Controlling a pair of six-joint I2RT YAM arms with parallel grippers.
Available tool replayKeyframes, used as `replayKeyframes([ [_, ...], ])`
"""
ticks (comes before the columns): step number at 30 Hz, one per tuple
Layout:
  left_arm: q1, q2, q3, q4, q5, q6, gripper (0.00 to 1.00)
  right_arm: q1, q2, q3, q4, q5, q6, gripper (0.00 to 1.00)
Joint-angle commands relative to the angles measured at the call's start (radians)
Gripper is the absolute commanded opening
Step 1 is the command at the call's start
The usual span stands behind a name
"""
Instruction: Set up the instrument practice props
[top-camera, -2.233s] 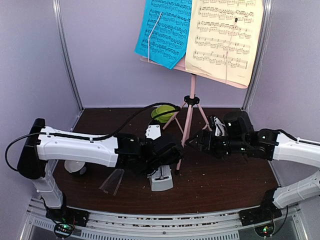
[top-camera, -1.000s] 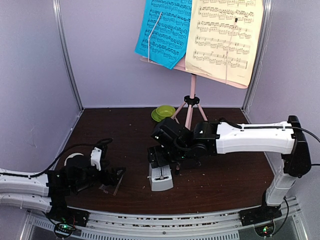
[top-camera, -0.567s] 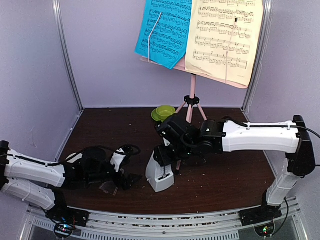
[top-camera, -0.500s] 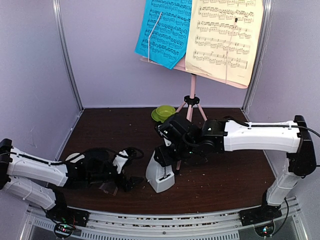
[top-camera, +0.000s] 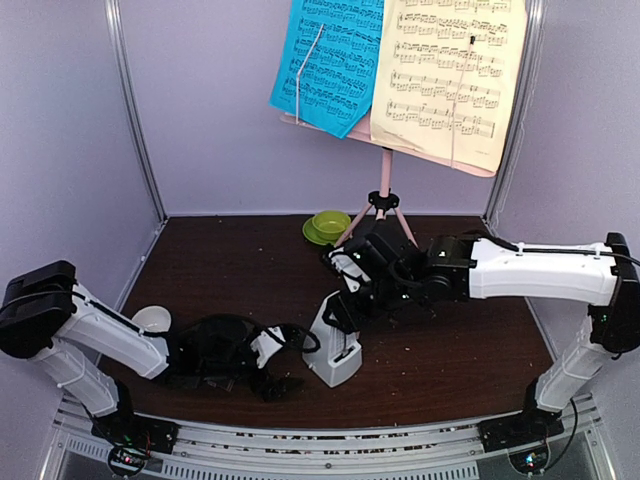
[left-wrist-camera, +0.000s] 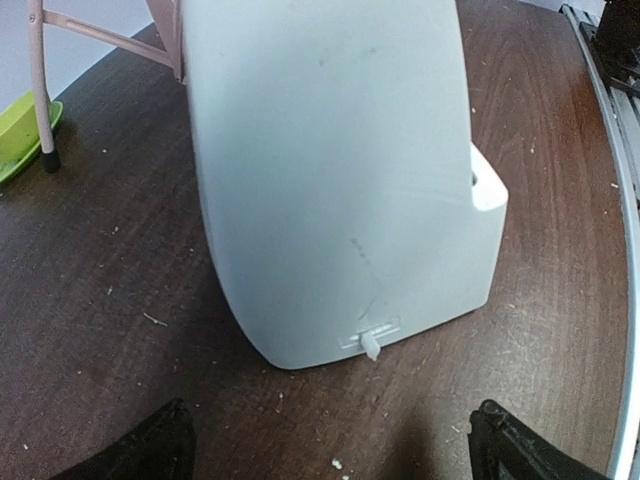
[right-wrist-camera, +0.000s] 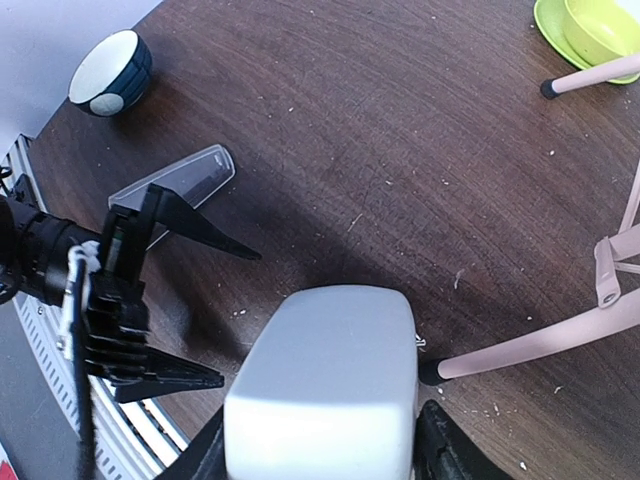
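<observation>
The white pyramid metronome (top-camera: 335, 352) stands on the table, leaning slightly. My right gripper (top-camera: 345, 303) is shut on its top (right-wrist-camera: 325, 385), with a finger on each side. My left gripper (top-camera: 285, 362) lies low on the table, open and empty, pointing at the metronome's side (left-wrist-camera: 330, 170) from a short gap. Its open fingers also show in the right wrist view (right-wrist-camera: 190, 225). The clear cover (right-wrist-camera: 170, 180) lies flat behind the left gripper, hidden under the arm in the top view. The pink music stand (top-camera: 380, 200) holds the blue page (top-camera: 330, 60) and the pale-yellow page (top-camera: 450, 70).
A green bowl on a saucer (top-camera: 328, 225) sits at the back by the stand's legs (right-wrist-camera: 530, 350). A small white-and-black cup (top-camera: 150, 320) stands at the left, beside my left arm. The table's front edge and rail are just in front of the left gripper.
The right gripper has shifted the metronome slightly right. The left arm has come down low over the table, just left of the metronome.
</observation>
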Motion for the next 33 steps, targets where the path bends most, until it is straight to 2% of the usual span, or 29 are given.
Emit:
replayKeyframes([
  [1, -0.012, 0.061, 0.034, 0.142, -0.048, -0.002, 0.97, -0.008, -0.062, -0.005, 0.078, -0.028, -0.016, 0.30],
  [13, -0.014, 0.197, 0.109, 0.184, -0.090, -0.014, 0.89, -0.011, -0.073, -0.019, 0.099, -0.050, -0.001, 0.29],
  [21, -0.006, 0.195, 0.090, 0.188, -0.089, 0.001, 0.53, -0.010, -0.062, -0.010, 0.106, -0.059, 0.001, 0.29],
  [26, 0.014, 0.169, 0.073, 0.205, -0.102, -0.025, 0.38, -0.008, -0.050, 0.000, 0.121, -0.053, 0.036, 0.28],
  [28, 0.022, 0.151, 0.059, 0.215, -0.105, -0.035, 0.40, -0.007, -0.045, 0.005, 0.121, -0.029, 0.059, 0.28],
  [30, 0.024, 0.120, 0.045, 0.211, -0.123, -0.038, 0.55, -0.007, -0.040, 0.015, 0.110, 0.014, 0.090, 0.28],
  [31, 0.024, 0.100, 0.034, 0.208, -0.142, -0.043, 0.68, -0.006, -0.036, 0.020, 0.107, 0.040, 0.112, 0.29],
  [33, 0.025, 0.049, 0.025, 0.180, -0.180, -0.063, 0.76, 0.000, -0.025, 0.037, 0.098, 0.091, 0.156, 0.32],
])
